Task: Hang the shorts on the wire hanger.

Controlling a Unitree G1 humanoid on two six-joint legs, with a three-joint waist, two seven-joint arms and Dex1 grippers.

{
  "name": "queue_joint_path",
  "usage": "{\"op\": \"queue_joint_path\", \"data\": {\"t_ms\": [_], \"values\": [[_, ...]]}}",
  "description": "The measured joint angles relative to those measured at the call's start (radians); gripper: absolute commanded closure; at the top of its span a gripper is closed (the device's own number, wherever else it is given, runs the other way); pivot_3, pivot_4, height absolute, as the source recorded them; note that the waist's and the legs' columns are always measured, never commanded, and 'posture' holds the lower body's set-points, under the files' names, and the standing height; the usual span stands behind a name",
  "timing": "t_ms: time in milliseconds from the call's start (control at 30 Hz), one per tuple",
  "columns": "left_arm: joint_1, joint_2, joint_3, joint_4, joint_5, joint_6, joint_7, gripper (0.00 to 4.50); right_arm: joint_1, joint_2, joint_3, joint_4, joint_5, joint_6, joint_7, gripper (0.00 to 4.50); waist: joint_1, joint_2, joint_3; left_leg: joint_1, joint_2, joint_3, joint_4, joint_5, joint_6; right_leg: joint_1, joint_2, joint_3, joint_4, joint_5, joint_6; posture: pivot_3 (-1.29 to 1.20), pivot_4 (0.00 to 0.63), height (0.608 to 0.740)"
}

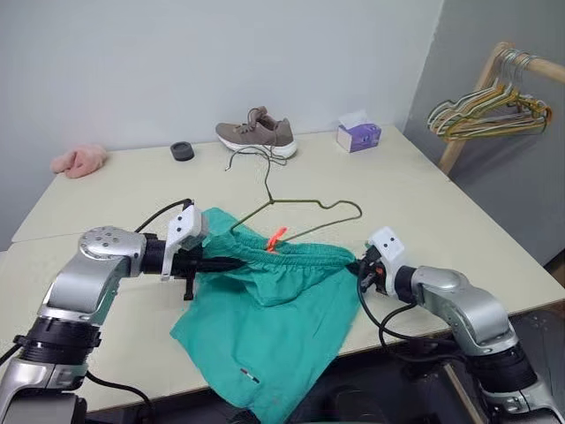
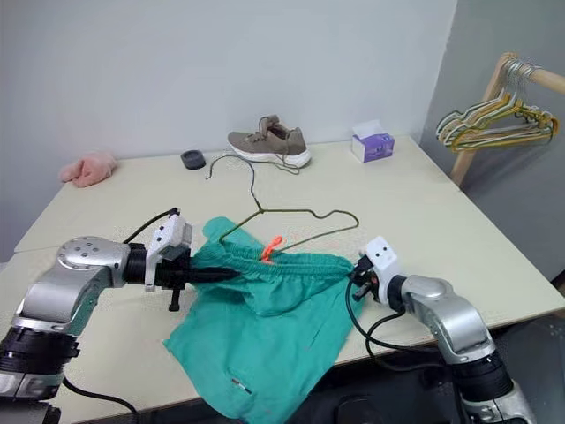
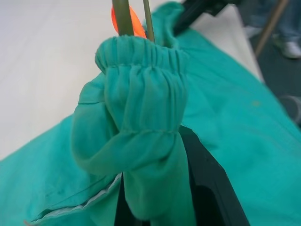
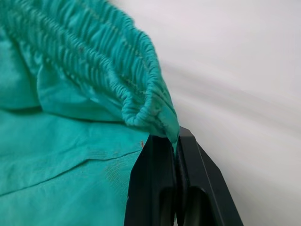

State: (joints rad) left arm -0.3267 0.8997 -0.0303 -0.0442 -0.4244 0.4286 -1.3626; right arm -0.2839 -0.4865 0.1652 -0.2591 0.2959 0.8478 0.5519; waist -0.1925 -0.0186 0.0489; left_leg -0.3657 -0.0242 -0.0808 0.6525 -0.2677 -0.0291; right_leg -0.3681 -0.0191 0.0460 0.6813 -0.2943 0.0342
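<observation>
Teal shorts (image 1: 274, 318), one pair, pinched by two hands (image 1: 240, 262) (image 1: 357, 264), one wire hanger (image 1: 305, 212).

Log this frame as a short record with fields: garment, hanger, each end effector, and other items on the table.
shorts: teal-green, waistband stretched between both end effectors, legs draped over the table's front edge
wire hanger: held up off table, lower bar at the waistband
left end effector: shut on waistband's left end
right end effector: shut on waistband's right end
other items: brown shoe, tissue box, pink cloth, small black round object
</observation>
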Motion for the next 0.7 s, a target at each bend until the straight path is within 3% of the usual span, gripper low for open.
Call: {"op": "queue_joint_path", "data": {"t_ms": [200, 700], "values": [[0.025, 0.088, 0.001, -0.028, -0.038, 0.021, -0.062, 4.5, -0.017, -0.008, -0.026, 0.018, 0.042, 0.003, 0.025, 4.47, 0.002, 0.0, 0.0, 0.0, 0.0, 0.0, -0.001, 0.0, 0.0, 0.0, 0.0, 0.0, 0.0, 0.0, 0.0, -0.17, 0.0, 0.74], [0.019, 0.115, -0.016, 0.017, 0.045, -0.089, -0.065, 4.5, -0.023, -0.042, -0.032, -0.011, 0.091, 0.023, 0.032, 4.47, 0.007, 0.0, 0.0, 0.0, 0.0, 0.0, -0.004, 0.0, 0.0, -0.001, 0.0, 0.0, -0.001, 0.0, 0.0, -0.18, 0.0, 0.74]]}}
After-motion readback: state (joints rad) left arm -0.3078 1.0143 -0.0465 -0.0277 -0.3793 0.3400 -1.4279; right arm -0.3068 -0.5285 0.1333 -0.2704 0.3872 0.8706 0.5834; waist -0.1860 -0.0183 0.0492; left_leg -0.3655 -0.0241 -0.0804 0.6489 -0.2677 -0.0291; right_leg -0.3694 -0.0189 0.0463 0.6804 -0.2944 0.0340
